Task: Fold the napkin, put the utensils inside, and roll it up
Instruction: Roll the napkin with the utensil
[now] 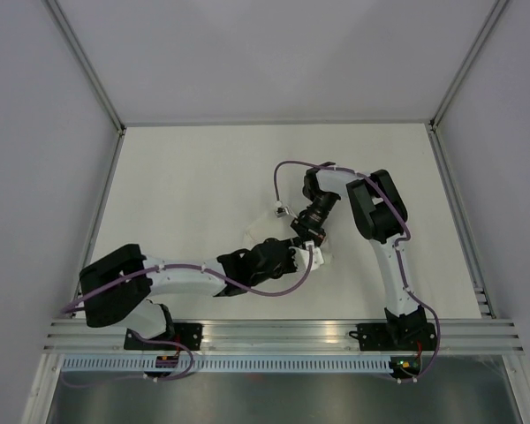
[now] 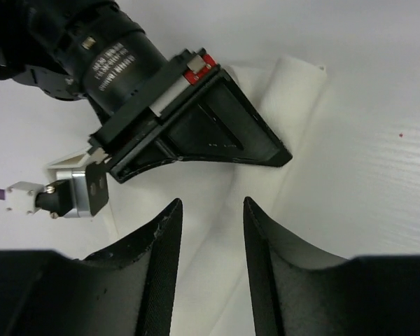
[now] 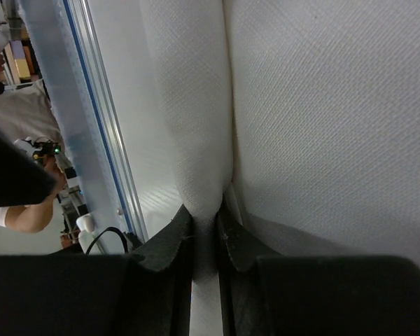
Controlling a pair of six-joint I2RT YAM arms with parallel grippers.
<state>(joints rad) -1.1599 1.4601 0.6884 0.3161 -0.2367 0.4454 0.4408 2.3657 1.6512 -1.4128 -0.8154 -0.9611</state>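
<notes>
The white napkin [image 1: 254,233] lies bunched at the table's middle, mostly covered by both grippers. In the right wrist view a rolled fold of the napkin [image 3: 196,105] runs into my right gripper [image 3: 204,213], which is shut on it. My left gripper [image 2: 211,203] stands open just above the napkin [image 2: 294,98], its fingers apart with cloth showing under the gap. The right gripper's black fingers [image 2: 224,133] press on the cloth just ahead of it. From above, the left gripper [image 1: 290,258] and right gripper [image 1: 302,238] almost touch. The utensils are hidden.
An aluminium rail [image 1: 283,334] runs along the near edge, also visible as the rail [image 3: 98,140] in the right wrist view. Grey walls enclose the table on three sides. Purple cable [image 1: 287,172] loops off the right arm. A person's arm [image 3: 17,217] shows beyond the rail.
</notes>
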